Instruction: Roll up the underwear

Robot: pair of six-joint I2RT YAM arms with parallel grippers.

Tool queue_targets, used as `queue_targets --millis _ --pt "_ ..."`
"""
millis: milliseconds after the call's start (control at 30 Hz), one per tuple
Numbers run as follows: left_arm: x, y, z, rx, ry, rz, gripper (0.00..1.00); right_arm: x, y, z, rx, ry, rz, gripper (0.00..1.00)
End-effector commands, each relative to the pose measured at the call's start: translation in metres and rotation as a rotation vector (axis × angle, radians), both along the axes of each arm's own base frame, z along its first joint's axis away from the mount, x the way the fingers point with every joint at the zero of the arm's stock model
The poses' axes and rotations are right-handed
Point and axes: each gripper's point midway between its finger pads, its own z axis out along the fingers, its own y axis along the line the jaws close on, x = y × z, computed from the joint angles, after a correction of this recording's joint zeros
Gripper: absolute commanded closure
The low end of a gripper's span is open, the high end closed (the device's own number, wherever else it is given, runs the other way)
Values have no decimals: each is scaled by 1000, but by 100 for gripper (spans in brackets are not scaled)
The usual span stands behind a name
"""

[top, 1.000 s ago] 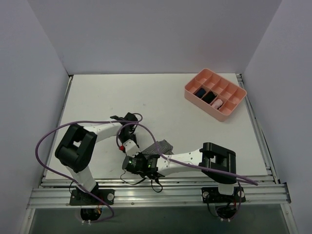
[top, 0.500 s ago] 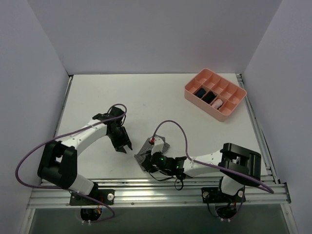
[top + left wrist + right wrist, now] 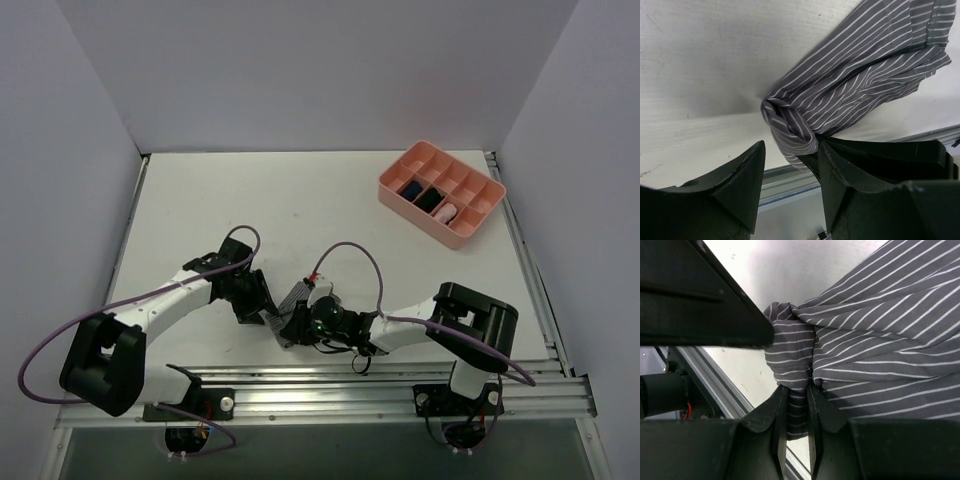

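The underwear point(image 3: 297, 303) is grey striped cloth lying bunched near the table's front edge. In the right wrist view my right gripper point(image 3: 796, 392) is shut on a pinched fold of the underwear point(image 3: 875, 340). In the left wrist view my left gripper point(image 3: 790, 150) is open, its fingers on either side of the twisted end of the underwear point(image 3: 860, 85), close to it but not closed on it. In the top view the left gripper point(image 3: 262, 308) meets the right gripper point(image 3: 297, 325) at the cloth. No orange tag shows.
A pink divided tray point(image 3: 470, 225) stands at the back right with dark, blue and pink rolled bundles in its compartments. The aluminium rail point(image 3: 330, 385) runs along the table's front edge just below the grippers. Purple cables loop over both arms.
My left gripper rose a little at the cloth's end. My right gripper stayed nearly in place with the underwear, which is now more bunched.
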Motion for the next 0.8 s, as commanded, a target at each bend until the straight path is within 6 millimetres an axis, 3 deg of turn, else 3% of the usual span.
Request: queue_targets --millis 0,133,433,767 --pt "9 -13 10 -84 -97 -46 46 -39 -65 -83 -350 175 84 99" --pt "9 -13 14 -108 -157 -41 44 -35 -59 -83 -312 215 101 99" --pt "4 -7 0 -68 -114 -29 43 -32 -53 -88 -264 294 138 100" --pt "-2 14 -11 50 -79 10 43 -31 -49 -94 -241 352 134 100"
